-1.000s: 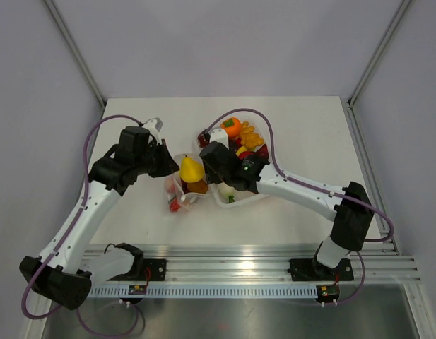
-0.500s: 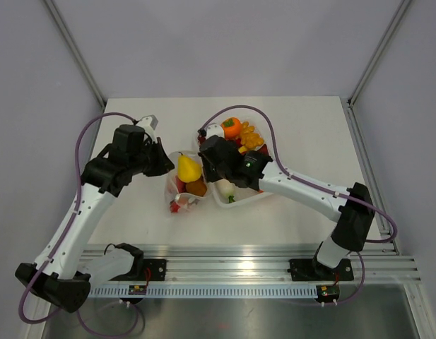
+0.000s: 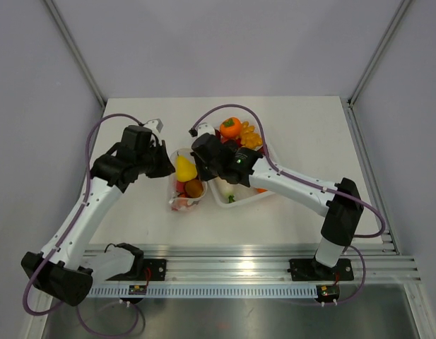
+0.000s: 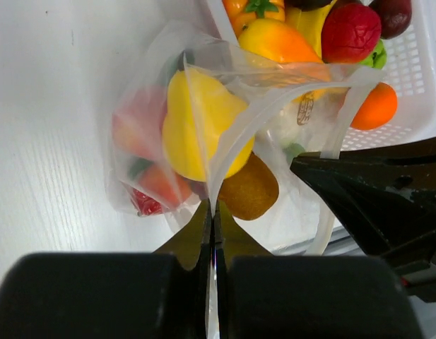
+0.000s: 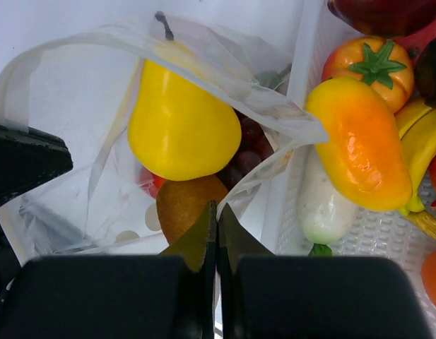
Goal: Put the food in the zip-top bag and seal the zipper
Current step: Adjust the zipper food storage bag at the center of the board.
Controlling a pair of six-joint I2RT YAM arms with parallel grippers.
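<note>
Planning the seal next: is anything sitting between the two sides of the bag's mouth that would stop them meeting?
Yes, probably. The yellow pear lies high in the bag, right at the mouth, between the edges that the left gripper and right gripper pinch. Nothing else shows there.

The zip-top bag (image 5: 55,205), with the pear (image 5: 179,127) inside, is just left of the tray (image 5: 376,236).

On my feed I see a white table (image 3: 309,127) boxed in by pale grey walls (image 3: 225,42). A metal post runs up each back corner, left (image 3: 75,51) and right (image 3: 380,51). A white perforated tray (image 4: 415,99) sits right of centre. An aluminium rail (image 3: 253,265) runs along the table's near edge.
</note>
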